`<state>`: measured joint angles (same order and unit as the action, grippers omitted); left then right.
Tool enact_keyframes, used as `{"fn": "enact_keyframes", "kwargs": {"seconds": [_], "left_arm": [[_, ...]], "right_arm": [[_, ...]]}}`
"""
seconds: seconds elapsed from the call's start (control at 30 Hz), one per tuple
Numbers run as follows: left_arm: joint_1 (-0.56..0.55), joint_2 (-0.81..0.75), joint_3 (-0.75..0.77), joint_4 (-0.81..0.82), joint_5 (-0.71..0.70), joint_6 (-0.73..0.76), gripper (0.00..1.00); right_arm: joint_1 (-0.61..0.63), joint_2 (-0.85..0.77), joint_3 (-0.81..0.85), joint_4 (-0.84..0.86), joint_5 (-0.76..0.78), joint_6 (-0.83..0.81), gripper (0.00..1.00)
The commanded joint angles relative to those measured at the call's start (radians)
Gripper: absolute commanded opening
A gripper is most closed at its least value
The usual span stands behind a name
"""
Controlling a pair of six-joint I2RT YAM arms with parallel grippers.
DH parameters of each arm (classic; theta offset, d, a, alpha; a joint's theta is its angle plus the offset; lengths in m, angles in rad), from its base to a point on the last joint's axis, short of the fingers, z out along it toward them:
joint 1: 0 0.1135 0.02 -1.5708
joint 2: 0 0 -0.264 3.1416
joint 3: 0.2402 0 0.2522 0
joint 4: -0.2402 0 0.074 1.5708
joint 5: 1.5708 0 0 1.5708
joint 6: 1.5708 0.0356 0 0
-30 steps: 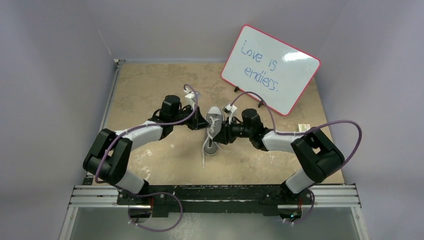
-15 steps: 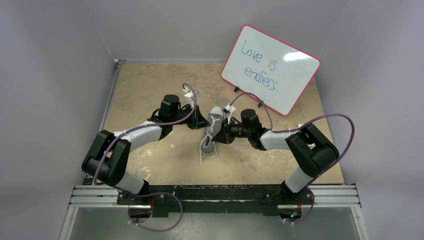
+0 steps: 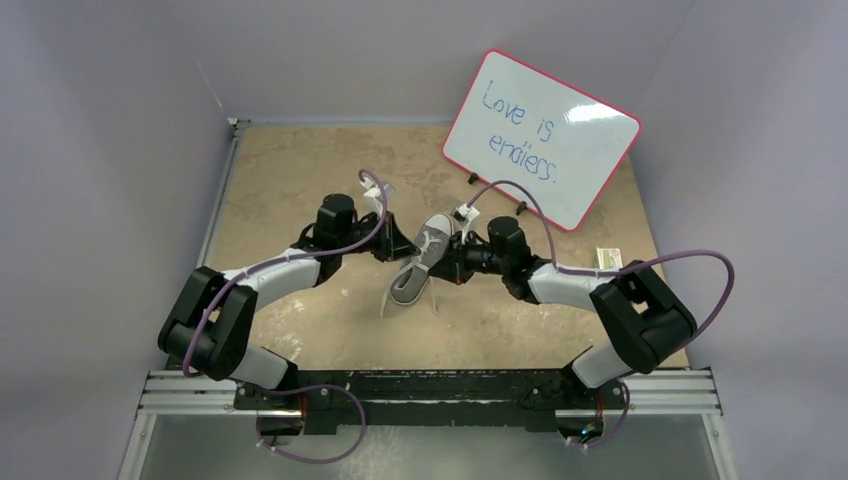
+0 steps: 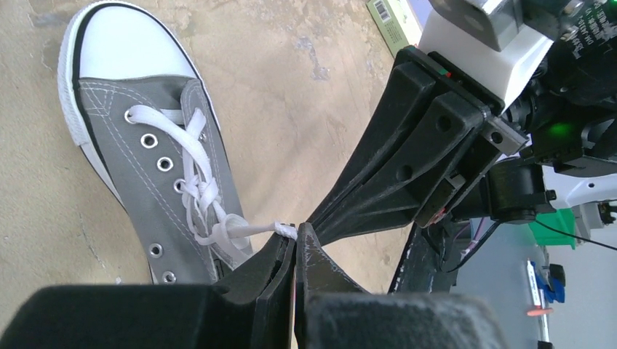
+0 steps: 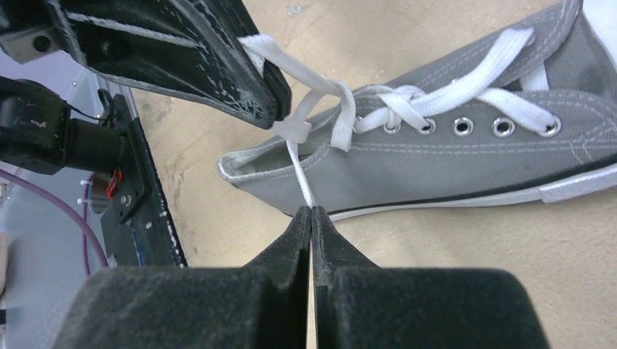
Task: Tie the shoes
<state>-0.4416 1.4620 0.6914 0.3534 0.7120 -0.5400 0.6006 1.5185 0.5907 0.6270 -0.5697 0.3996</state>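
Laces (image 5: 466, 69), white and flat, join both claws to the small grey canvas low-top sneaker (image 3: 418, 262) with its white rubber sole and toe cap. The sneaker lies at the middle of the mottled tan table (image 3: 300, 170), its toe pointing far and a little right and its heel near and left.

The left gripper (image 3: 406, 250) is just to the left of the sneaker and the right gripper (image 3: 442, 262) just to its right, with the shoe between them. In the left wrist view the left gripper (image 4: 295, 236) is clenched on a lace strand that runs taut from the crossing above the eyelets. In the right wrist view the right gripper (image 5: 311, 213) is pinched tight on another strand that rises straight to the same crossing. The two strands wrap over each other beside the shoe's opening. From above, two loose lace ends hang toward the near side of the heel.

A white dry-erase board with a red rim (image 3: 540, 135) stands at the far right, with "Love is endless." written in blue. A small pale card (image 3: 608, 256) lies near the table's right edge.
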Motion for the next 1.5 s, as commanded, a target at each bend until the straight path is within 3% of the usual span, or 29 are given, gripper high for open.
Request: {"fn": "enact_keyframes", "kwargs": {"seconds": [0.0,0.37,0.63,0.9,1.47], "left_arm": [[-0.022,-0.035,-0.001,0.098,0.032,-0.042,0.00],[-0.108,0.052,0.005,0.304,-0.001,-0.188,0.00],[-0.107,0.026,0.002,0.216,-0.046,-0.136,0.00],[-0.107,-0.071,-0.102,0.130,-0.129,-0.084,0.00],[-0.108,-0.078,-0.248,0.242,-0.200,-0.154,0.00]], "right_arm": [[-0.010,-0.031,-0.023,-0.026,0.033,-0.014,0.00],[-0.027,-0.129,-0.082,-0.108,0.038,-0.041,0.00],[-0.028,-0.127,-0.045,-0.216,-0.004,-0.095,0.00],[-0.028,-0.088,-0.036,-0.185,-0.014,-0.046,0.00],[-0.028,-0.119,0.005,-0.256,-0.005,-0.062,0.00]]}}
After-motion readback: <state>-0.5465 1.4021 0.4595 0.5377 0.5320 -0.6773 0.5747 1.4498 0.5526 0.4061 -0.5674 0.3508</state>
